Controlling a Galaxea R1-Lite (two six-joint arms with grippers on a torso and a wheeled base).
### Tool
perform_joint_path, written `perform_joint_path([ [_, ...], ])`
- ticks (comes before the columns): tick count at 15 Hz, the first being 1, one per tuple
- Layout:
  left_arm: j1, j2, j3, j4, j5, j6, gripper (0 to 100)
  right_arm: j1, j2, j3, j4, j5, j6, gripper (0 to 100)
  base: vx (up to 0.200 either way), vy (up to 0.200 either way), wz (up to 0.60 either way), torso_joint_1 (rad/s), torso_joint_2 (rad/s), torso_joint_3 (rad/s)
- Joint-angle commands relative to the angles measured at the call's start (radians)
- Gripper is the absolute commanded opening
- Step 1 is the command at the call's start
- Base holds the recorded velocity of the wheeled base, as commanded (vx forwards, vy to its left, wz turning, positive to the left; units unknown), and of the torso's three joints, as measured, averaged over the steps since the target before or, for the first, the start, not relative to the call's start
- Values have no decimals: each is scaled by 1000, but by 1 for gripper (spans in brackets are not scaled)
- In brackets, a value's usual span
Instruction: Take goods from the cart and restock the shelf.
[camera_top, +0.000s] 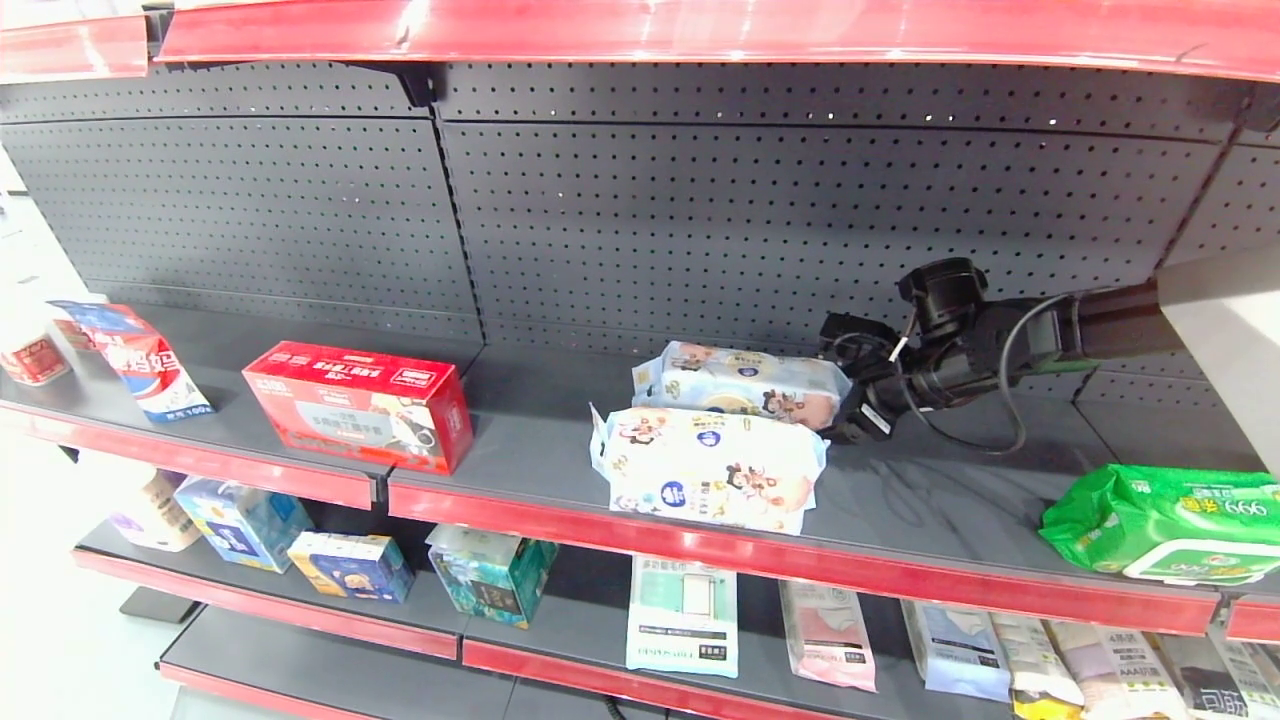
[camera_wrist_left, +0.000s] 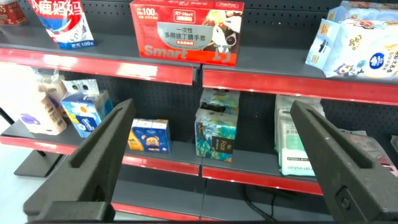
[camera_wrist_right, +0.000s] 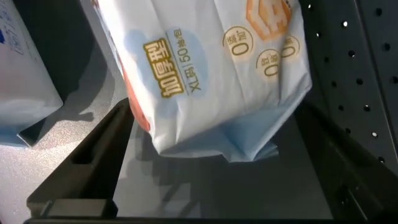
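Note:
Two pale diaper packs lie on the middle shelf (camera_top: 560, 420). The front pack (camera_top: 710, 465) rests near the red shelf edge. Behind it lies the rear pack (camera_top: 740, 385), close to the pegboard wall. My right gripper (camera_top: 850, 420) is at the rear pack's right end, low over the shelf. In the right wrist view this gripper (camera_wrist_right: 214, 124) is open, its fingers (camera_wrist_right: 93, 155) straddling the end of the rear pack (camera_wrist_right: 211, 74). My left gripper (camera_wrist_left: 211, 124) is open and holds nothing, facing the shelf front from farther back, level with the lower shelf.
A red box (camera_top: 360, 400) and a blue-and-red pouch (camera_top: 140, 360) stand left on the same shelf. A green wipes pack (camera_top: 1160, 520) lies at its right end. Boxes and packets line the lower shelf (camera_top: 330, 610). A red shelf (camera_top: 700, 30) overhangs above.

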Motion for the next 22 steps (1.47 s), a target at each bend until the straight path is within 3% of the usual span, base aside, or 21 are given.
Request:
perform_joint_path([
  [1, 0, 0, 0, 0, 0, 0, 100, -7, -10, 9, 0, 2, 6, 100, 0, 0, 0, 0, 0, 0],
  [6, 0, 0, 0, 0, 0, 0, 100, -39, -99, 115, 0, 29, 14, 100, 0, 0, 0, 0, 0, 0],
  [8, 0, 0, 0, 0, 0, 0, 100, -58, -196, 253, -18, 34, 51, 100, 0, 0, 0, 0, 0, 0],
  [11, 0, 0, 0, 0, 0, 0, 100, -58, -216, 318, -89, 28, 125, 100, 0, 0, 0, 0, 0, 0],
  [13, 0, 0, 0, 0, 0, 0, 100, -47, -225, 322, -103, 9, 256, 100, 0, 0, 0, 0, 0, 0],
  [15, 0, 0, 0, 0, 0, 0, 100, -13, -252, 324, -109, -92, 505, 100, 0, 0, 0, 0, 0, 0],
  [17, 0, 0, 0, 0, 0, 0, 100, -13, -262, 330, -109, -110, 560, 100, 0, 0, 0, 0, 0, 0],
  [22, 0, 0, 0, 0, 0, 0, 100, 50, -332, 382, -106, -232, 858, 100, 0, 0, 0, 0, 0, 0],
])
